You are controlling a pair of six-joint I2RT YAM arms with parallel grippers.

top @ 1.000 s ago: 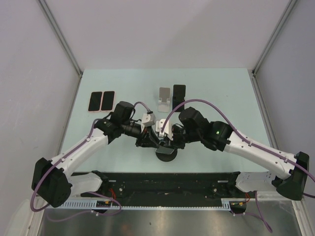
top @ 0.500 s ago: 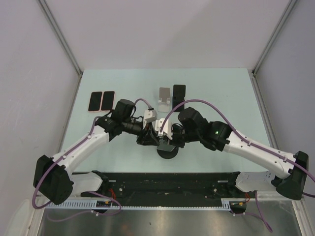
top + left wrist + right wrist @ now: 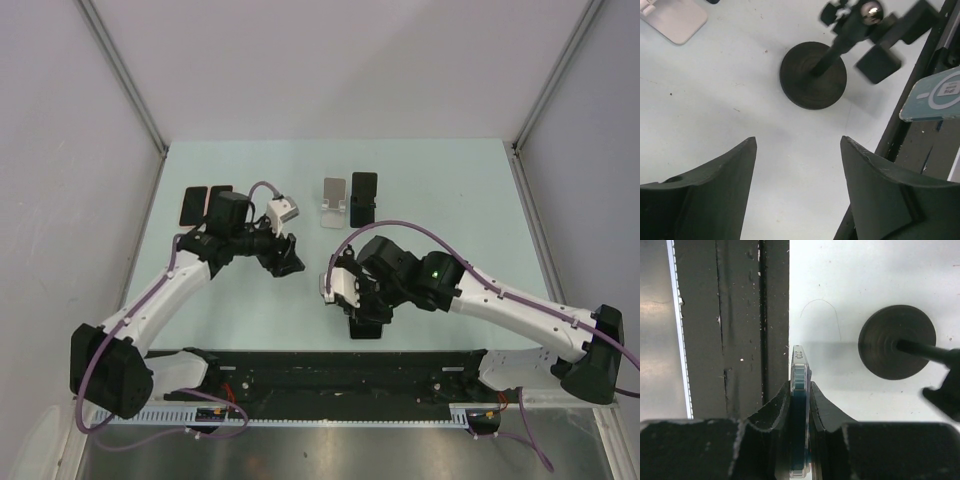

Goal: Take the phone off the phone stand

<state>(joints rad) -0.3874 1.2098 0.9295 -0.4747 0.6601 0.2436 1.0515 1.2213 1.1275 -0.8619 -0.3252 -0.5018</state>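
The phone (image 3: 800,390), teal in a clear case, stands edge-on between my right gripper's (image 3: 800,386) fingers, which are shut on it. It hangs over the table's near edge beside the black rail, apart from the stand. The left wrist view shows the phone's (image 3: 935,95) back at the right. The phone stand (image 3: 813,75) is a black round base with a stem and a ball-jointed holder, and it carries nothing. The stand's base (image 3: 897,342) lies behind the phone. My left gripper (image 3: 797,142) is open and empty, back from the stand. In the top view my right arm mostly hides the stand.
Two dark phones (image 3: 193,205) lie at the back left, partly under my left arm. A silver stand (image 3: 335,200) and a black stand (image 3: 364,195) sit at the back centre. The black rail (image 3: 740,325) runs along the near edge. My left gripper (image 3: 285,258) is left of centre.
My left gripper has opened and pulled back to the left, away from the stand. My right gripper has carried the phone off the stand toward the near edge.
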